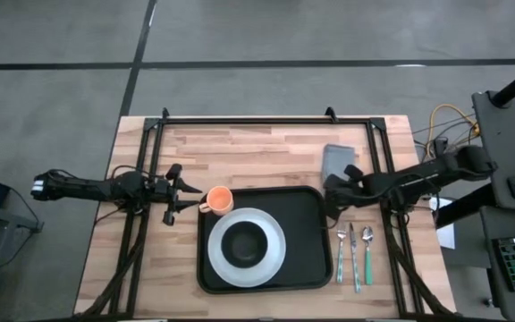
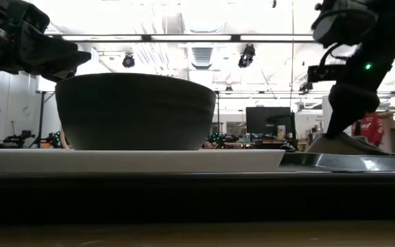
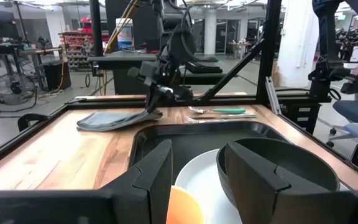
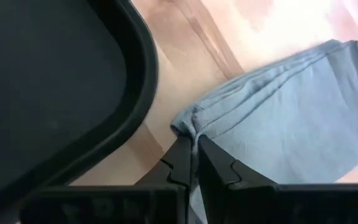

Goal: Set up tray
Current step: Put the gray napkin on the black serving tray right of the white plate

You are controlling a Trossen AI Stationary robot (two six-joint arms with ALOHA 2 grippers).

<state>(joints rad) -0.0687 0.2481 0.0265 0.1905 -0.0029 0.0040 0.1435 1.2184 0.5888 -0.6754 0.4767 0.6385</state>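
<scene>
On the wooden table (image 1: 266,152), right gripper (image 4: 194,148) pinches the napkin (image 4: 291,118).

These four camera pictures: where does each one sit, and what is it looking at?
High view: overhead, straight down on the tray and both arms.
Low view: at table height, facing the bowl; both arms overhead.
Left wrist view: past the left gripper and the orange cup.
Right wrist view: the right gripper pinching the napkin.
Both wrist views share the napkin.
</scene>
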